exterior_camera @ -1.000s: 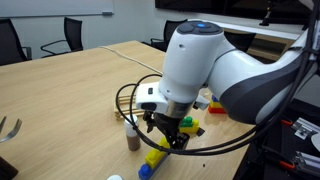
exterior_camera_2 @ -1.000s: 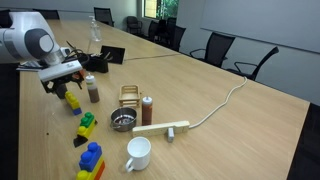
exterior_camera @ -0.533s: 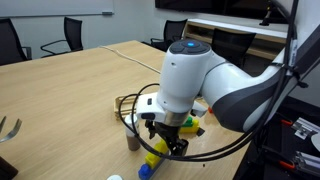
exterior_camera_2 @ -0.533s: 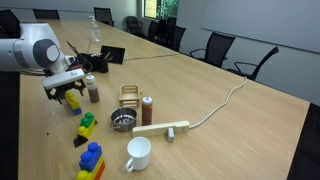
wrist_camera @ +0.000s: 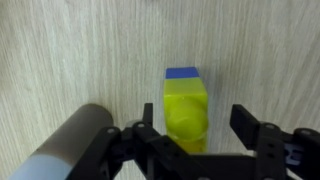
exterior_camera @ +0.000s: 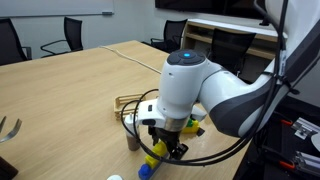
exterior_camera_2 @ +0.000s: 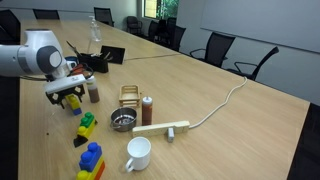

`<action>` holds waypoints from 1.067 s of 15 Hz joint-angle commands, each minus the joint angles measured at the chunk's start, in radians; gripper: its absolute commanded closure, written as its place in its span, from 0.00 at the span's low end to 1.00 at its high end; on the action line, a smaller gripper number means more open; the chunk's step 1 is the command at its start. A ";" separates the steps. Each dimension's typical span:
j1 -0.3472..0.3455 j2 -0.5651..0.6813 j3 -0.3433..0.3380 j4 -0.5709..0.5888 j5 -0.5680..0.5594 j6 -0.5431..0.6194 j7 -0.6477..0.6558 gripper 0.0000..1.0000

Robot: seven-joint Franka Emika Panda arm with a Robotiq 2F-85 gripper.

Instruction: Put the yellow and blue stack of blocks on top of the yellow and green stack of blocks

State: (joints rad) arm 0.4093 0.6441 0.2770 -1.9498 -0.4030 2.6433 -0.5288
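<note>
Pincer: the pincer (wrist_camera: 197, 135) is wide open and low over the counter (wrist_camera: 70, 50), with one finger (wrist_camera: 150, 135) at each side of the yellow-blue stack. In the wrist view, one finger is at the stack's edge and the other stands clear of it.
Yellow-blue stack: the stack (wrist_camera: 186, 108) lies flat on the counter between the fingers, with its blue end (wrist_camera: 181, 73) pointing away from the pincer. In an exterior view it (exterior_camera: 152, 158) shows below the wrist.
Green stack: the yellow and green stack (exterior_camera_2: 87, 124) stands apart from the pincer, between it and the red-based stack (exterior_camera_2: 91, 160).
Close by: a brown shaker (exterior_camera_2: 93, 90) stands just beside the pincer, and a blurred grey cylinder (wrist_camera: 70, 150) fills the wrist view's lower corner.
Edges: in an exterior view, the counter's edge (exterior_camera_2: 22, 120) runs near the pincer and the stacks.
Open room: bare wood lies beyond the blue end and on both sides of the stack. Farther in stand a wooden rack (exterior_camera_2: 130, 95), a strainer (exterior_camera_2: 122, 121), a second shaker (exterior_camera_2: 147, 110) and a mug (exterior_camera_2: 138, 153).
</note>
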 commanded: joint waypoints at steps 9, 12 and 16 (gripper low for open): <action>-0.032 -0.023 0.024 -0.007 0.007 -0.050 -0.004 0.89; -0.047 -0.057 0.038 -0.034 0.027 -0.098 -0.005 0.89; -0.074 -0.132 0.066 -0.087 0.073 -0.133 0.008 0.89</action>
State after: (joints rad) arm 0.3711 0.5886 0.3081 -1.9748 -0.3701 2.5362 -0.5269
